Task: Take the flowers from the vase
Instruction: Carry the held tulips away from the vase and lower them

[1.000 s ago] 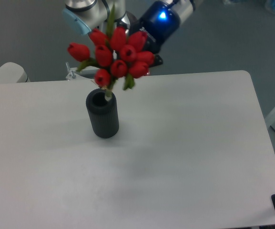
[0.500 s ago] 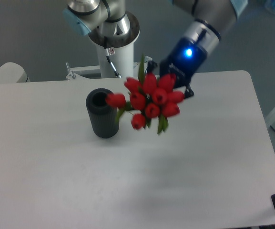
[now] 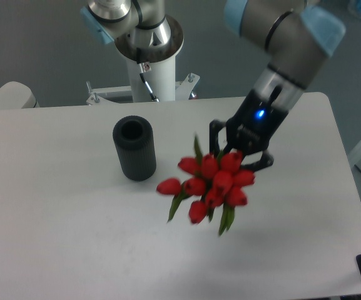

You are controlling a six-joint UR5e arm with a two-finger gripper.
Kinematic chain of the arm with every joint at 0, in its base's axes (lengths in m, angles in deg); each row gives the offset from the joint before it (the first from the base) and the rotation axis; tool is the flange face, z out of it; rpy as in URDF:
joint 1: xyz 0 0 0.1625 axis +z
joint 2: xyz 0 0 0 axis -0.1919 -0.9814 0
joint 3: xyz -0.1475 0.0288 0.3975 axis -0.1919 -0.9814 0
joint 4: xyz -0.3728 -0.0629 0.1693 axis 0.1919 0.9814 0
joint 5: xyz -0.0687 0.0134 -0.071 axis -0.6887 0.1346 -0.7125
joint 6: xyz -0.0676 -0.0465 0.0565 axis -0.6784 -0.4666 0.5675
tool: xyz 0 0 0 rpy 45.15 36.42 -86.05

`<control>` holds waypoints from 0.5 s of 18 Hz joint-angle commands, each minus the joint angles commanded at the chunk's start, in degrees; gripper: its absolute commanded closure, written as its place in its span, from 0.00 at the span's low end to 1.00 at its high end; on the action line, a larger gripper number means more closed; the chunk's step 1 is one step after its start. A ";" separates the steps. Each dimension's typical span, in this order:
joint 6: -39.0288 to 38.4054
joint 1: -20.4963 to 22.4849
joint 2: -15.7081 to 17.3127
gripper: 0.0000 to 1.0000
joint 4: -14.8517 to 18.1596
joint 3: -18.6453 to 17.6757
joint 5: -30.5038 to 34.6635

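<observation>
Camera view, left to right: the vase (image 3: 134, 149) stands upright on the bench (image 3: 55, 225), its round mouth open and nothing in it. One second ago the flowers (image 3: 210, 186) sat above that mouth with a stem reaching into it; half a second ago they were clear of it, just at 3 o'clock of the vase. They now hang over the bench centre, well apart from the vase, at about 4 o'clock of it. The extraction step is therefore complete, and the pick-up as worded appears achieved; only a transfer or set-down could remain.

The bunch is carried with its long axis running roughly from 1 o'clock to 7 o'clock in the frame. The red buds face the camera and the 7 o'clock end; green leaf tips trail out at 7 and 6 o'clock, and one leaf stands up at 12 o'clock. The stem ends lie behind the buds and cannot be seen.

The gripper (image 3: 239, 148) sits at 1 o'clock of the bunch, clamped on the flowers, the fingers partly masked by the buds.
</observation>
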 joint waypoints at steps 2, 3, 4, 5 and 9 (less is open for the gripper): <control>0.00 -2.11 -1.32 0.81 0.00 0.18 7.55; 0.35 -3.25 -2.02 0.81 -0.09 0.26 11.07; 0.44 -4.39 -2.98 0.82 -0.09 0.44 13.98; 0.79 -4.84 -3.95 0.82 -0.09 0.88 16.10; 0.79 -6.25 -6.94 0.81 0.26 3.95 18.66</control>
